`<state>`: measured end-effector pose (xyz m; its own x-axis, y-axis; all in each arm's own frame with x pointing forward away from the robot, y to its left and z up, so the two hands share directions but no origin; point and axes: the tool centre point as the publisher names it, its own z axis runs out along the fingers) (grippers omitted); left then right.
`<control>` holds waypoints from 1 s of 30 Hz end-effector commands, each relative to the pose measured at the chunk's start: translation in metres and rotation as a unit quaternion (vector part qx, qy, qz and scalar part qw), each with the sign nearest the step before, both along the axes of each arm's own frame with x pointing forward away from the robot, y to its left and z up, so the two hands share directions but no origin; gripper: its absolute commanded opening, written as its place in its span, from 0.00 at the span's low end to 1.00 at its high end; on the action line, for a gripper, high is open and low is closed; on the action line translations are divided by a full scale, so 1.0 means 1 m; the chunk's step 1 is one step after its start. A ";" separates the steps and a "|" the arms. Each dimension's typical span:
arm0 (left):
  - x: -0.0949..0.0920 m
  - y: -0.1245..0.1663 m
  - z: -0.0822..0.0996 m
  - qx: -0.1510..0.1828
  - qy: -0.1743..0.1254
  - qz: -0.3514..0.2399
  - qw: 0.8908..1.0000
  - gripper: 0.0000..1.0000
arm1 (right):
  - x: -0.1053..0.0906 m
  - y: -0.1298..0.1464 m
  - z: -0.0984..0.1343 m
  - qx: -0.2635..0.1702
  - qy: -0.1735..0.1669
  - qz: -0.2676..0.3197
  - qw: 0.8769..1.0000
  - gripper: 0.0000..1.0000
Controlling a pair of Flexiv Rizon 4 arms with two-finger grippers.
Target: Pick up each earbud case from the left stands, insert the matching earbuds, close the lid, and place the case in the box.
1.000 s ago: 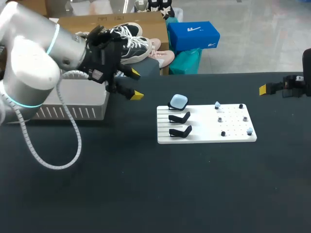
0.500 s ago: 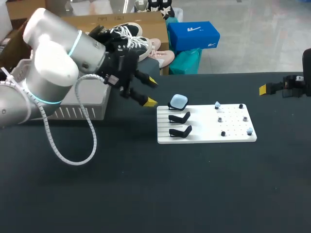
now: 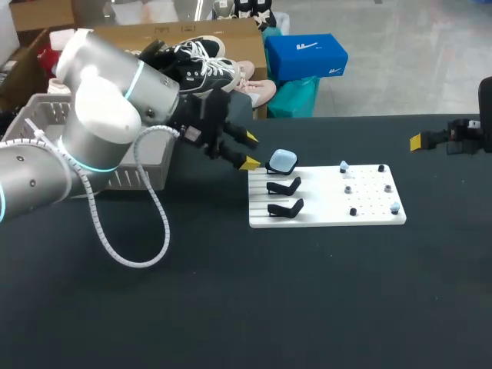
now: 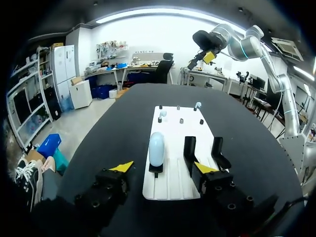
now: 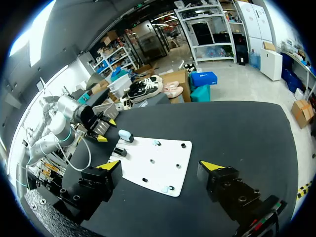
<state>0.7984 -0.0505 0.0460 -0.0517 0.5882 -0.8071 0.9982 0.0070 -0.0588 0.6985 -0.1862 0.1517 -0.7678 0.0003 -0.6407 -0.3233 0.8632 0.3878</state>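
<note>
**A:** Entry for this moment. Status, left to right?

**B:** White basket [image 3: 115,178] at the far left of the bench [image 3: 231,307]. I take it to be the box. The left arm hides its inside, so I cannot say whether any case is in it.

**A:** Left end effector [image 3: 250,150]?

**B:** Fingers spread wide, holding nothing. It hangs just beside the white board [image 3: 323,217], and in the left wrist view it faces the earbud case [image 4: 156,148].

**A:** And the case?

**B:** Pale blue, lid shut, sitting on the farthest of three black stands. The middle stand [image 3: 284,187] and the near stand [image 3: 286,208] are bare. The case is ahead of the fingers, not between them, and nothing touches it.

**A:** Earbuds?

**B:** Two pale ones sit on the pegs at the right of the board, one at the far row [image 3: 344,165] and one near the front edge [image 3: 394,207]. The other pegs look bare.

**A:** Right end effector [image 5: 165,165]?

**B:** Wide open and empty, well apart at the bench's right edge.

**A:** Judgement?

**B:** For this case nothing is done yet. Left to do: pick it up, open the lid, insert both earbuds, close it and box it. The two bare stands may mean earlier cases are finished, but that is unverified.
</note>
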 end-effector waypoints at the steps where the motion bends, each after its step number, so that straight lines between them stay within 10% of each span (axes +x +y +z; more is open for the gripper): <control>1: 0.006 -0.008 -0.007 -0.004 0.003 0.001 1.000 0.67 | 0.002 0.000 -0.001 0.001 0.000 0.002 1.000 1.00; 30: 0.003 -0.034 -0.018 -0.042 0.009 -0.003 0.999 0.53 | 0.002 0.000 -0.001 0.001 0.000 0.002 1.000 1.00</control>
